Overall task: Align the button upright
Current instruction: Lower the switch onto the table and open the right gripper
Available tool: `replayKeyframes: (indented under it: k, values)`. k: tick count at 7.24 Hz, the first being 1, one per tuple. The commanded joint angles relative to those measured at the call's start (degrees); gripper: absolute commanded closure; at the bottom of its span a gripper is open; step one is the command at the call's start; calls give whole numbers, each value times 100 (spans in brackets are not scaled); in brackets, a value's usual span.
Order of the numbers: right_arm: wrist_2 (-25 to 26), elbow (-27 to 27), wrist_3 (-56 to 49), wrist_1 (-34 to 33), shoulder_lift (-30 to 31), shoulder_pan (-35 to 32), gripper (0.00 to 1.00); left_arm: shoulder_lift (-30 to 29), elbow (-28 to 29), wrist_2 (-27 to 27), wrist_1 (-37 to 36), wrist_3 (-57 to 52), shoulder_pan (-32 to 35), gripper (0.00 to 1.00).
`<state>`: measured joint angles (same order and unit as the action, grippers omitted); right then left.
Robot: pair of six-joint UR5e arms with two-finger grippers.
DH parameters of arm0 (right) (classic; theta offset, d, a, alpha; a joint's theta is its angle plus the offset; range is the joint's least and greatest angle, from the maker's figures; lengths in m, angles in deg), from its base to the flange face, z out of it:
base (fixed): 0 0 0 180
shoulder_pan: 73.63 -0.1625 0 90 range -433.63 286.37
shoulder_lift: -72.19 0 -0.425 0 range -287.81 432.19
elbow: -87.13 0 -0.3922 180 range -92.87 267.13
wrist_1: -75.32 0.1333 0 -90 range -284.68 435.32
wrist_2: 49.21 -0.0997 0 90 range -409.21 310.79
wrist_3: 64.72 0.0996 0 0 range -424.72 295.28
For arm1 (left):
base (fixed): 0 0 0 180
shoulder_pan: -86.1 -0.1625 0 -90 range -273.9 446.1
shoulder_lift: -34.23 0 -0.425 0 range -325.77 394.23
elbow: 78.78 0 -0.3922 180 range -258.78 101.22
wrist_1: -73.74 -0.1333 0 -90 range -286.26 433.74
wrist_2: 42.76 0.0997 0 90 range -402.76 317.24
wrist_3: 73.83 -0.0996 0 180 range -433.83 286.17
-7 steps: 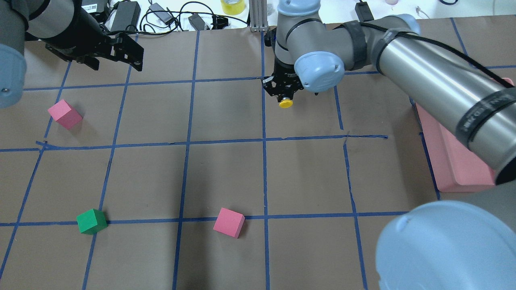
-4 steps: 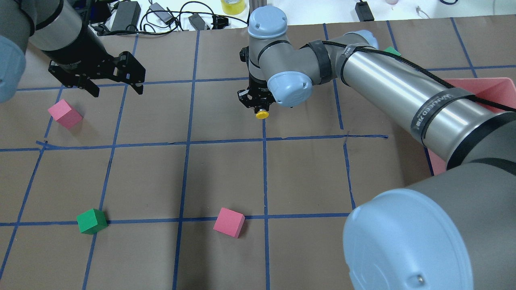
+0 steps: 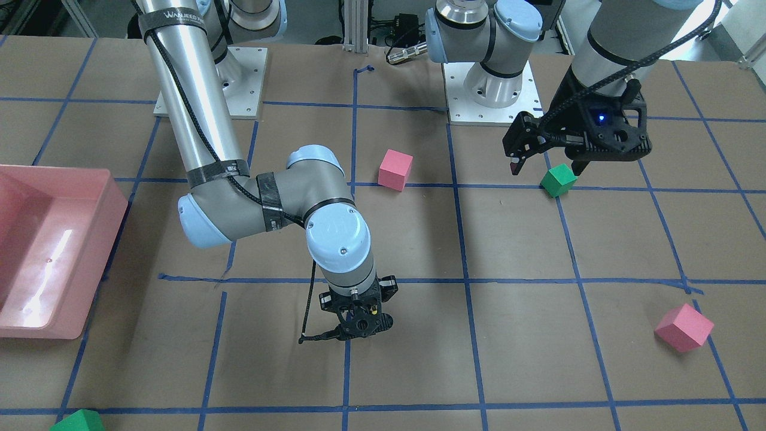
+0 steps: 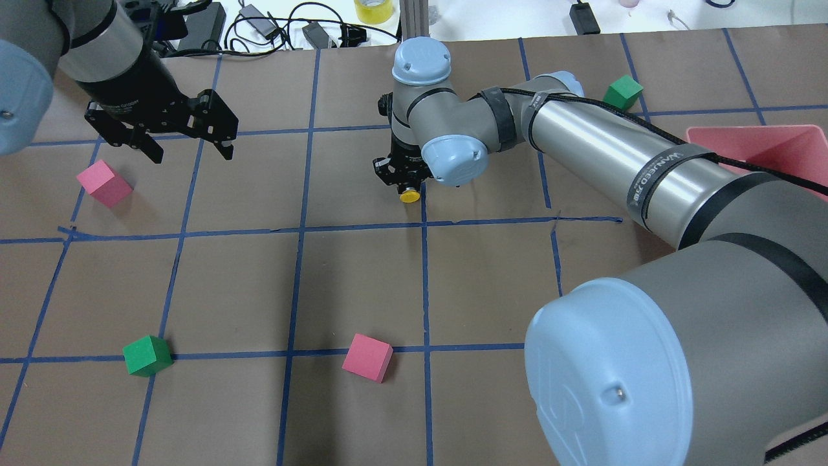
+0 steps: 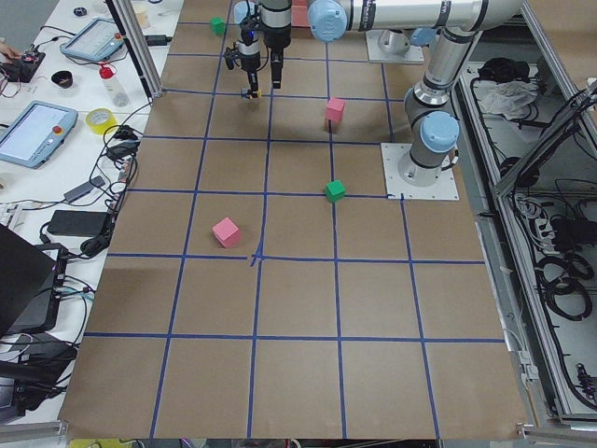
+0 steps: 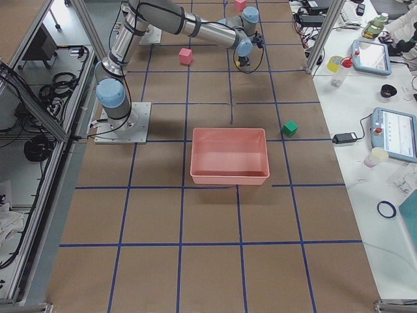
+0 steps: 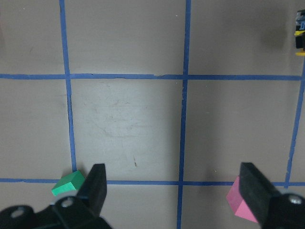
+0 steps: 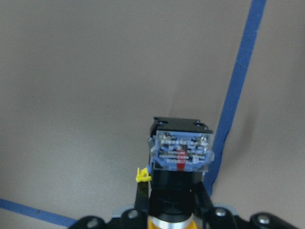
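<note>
Frontally, seeing right pincer (image 3: pixel 358 323) pointed down, low over table (image 3: pixel 538 359), next to a blue tape line (image 3: pixel 347 371); left pincer (image 3: pixel 544 168) released, jaws wide, raised off table. From overhead, spotting the button (image 4: pixel 408 196) by its yellow cap, poking out below right pincer, just beside that blue tape line; left pincer well apart from it. Through left wrist camera, spread fingertips (image 7: pixel 95 183) low in frame, green cube (image 7: pixel 68 183) near one, pink cube (image 7: pixel 240 202) near the other. Through right wrist camera, finding right pincer clenched on the button's black body, contact block out one side, cap out the other, about level. Block touching table or not: cannot tell.
</note>
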<state>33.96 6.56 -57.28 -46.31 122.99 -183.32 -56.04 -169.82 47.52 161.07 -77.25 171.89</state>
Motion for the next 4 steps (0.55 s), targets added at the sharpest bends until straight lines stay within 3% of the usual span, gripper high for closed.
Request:
replayKeyframes:
  k: [1,2,4]
  values:
    - [-19,-11,-23,-9,-35,0,64,-17,15,-19,-15,42,26,0]
    - [-37,-19,-171,-70,-26,0,1,27,24,8,-6,60,35,0]
    - [-55,-20,-147,-71,52,0,0,-8,24,-18,-6,69,26,0]
